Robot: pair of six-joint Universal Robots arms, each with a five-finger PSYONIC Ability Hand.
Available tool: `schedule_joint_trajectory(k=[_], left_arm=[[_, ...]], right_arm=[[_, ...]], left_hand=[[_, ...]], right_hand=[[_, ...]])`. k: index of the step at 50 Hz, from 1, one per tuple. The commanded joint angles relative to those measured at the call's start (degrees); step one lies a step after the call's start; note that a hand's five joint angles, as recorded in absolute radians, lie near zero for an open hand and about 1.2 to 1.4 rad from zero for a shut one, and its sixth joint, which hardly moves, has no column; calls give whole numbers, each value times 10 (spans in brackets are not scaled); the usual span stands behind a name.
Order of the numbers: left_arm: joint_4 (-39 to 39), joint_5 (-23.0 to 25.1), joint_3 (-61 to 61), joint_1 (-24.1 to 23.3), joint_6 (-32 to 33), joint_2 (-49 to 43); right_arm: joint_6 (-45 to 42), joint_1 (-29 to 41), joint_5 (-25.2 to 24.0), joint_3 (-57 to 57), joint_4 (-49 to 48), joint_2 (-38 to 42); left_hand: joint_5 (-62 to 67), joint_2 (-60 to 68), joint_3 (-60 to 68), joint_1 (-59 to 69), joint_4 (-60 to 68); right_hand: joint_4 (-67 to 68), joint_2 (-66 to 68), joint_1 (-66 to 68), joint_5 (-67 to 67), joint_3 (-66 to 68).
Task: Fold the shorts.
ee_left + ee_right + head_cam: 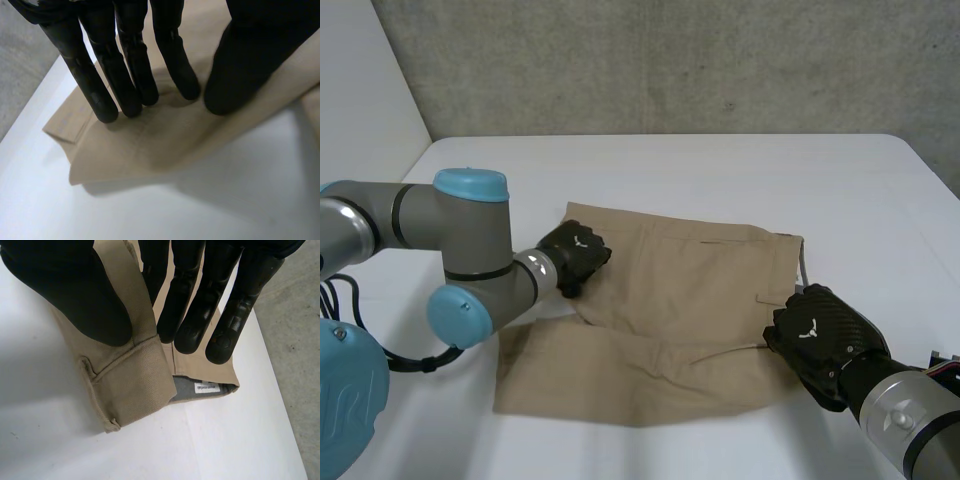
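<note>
1. The tan shorts lie spread on the white worktop. Their waistband is toward the robot's right and their 2 legs toward its left, and the near leg is rumpled.
2. In the head view the left hand sits at the hem of the far leg. It is seen from its back, so its own bulk hides what the fingers do there.
3. The right hand is at the near end of the waistband, also back-up, and covers the cloth it touches. Its forearm is cut off at the picture's corner.
4. The left wrist view makes the grip plain. Straight fingers rest their tips on the cloth, the thumb stands opposite, and a ridge of cloth rises between them, pinched.
5. The same view shows the leg's edge raised off the worktop with a shadow beneath it (the head view gives just a white sliver by the hand).
6. In the right wrist view the thumb presses one face of the waistband and the fingers the other, so the band is clamped between them.
7. That view also shows a belt loop, the grey lining and a white label whose print is too small to read.
</note>
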Motion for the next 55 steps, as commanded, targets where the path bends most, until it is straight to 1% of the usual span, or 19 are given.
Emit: schedule_joint_trajectory(k=[1, 2, 6, 21, 29, 32, 33, 36, 37, 39, 41, 43, 45, 49, 55], left_arm=[[1, -77, -10, -2, -2, 9], [3, -95, -15, -2, -6, 10], [6, -125, -32, -2, -5, 21], [11, -172, -122, 0, -14, 82], [35, -186, -165, -6, -32, 154], [51, -182, -178, -9, -38, 177], [70, -181, -182, -11, -43, 189], [95, -172, -181, -17, -52, 194], [105, -159, -178, -20, -58, 194], [110, -141, -173, -21, -58, 193], [109, -111, -158, -17, -58, 188], [109, -90, -147, -17, -58, 176], [107, -72, -125, -16, -54, 143], [84, -67, -86, -14, -50, 93], [44, -67, -48, -13, -27, 46]], right_arm=[[-1, 0, 0, -1, 0, 2], [0, 0, 0, -1, 0, 2], [-1, 0, 0, 0, 0, 3], [-1, 0, 0, 0, -5, 5], [0, 0, 0, 1, -4, 5], [-1, 0, 0, 1, -5, 4], [0, 0, 0, 1, -5, 5], [0, 0, 0, 1, -5, 4], [0, 1, 1, 1, -5, 4], [0, 1, 1, 2, -5, 4], [-1, 1, 1, 4, -5, 4], [-1, 1, 1, 4, -5, 4], [0, 1, 1, 4, -5, 4], [0, 1, 1, 4, -5, 4], [0, 0, 0, 4, -5, 4]], left_hand=[[219, 209, 218, 204, 215], [219, 209, 218, 204, 215], [219, 209, 218, 204, 215], [219, 209, 218, 204, 215], [219, 209, 218, 204, 215], [38, 28, 37, 23, 34], [-76, -86, -77, -91, -80], [-156, -166, -157, -171, -160], [-216, -226, -217, -231, -220], [-265, -275, -266, -280, -269], [-292, -302, -293, -307, -296], [-302, -312, -303, -318, -306], [-307, -317, -308, -323, -311], [-317, -327, -318, -333, -322], [-302, -312, -303, -318, -306]], right_hand=[[117, 126, 241, 123, 125], [117, 126, 241, 123, 125], [117, 126, 241, 123, 125], [117, 126, 241, 123, 125], [117, 126, 241, 123, 125], [117, 126, 241, 123, 125], [117, 126, 241, 123, 125], [117, 126, 241, 123, 125], [117, 126, 241, 123, 125], [117, 126, 241, 123, 125], [117, 126, 241, 123, 125], [117, 126, 241, 123, 125], [117, 126, 241, 123, 125], [117, 126, 241, 123, 125], [117, 126, 241, 123, 125]])
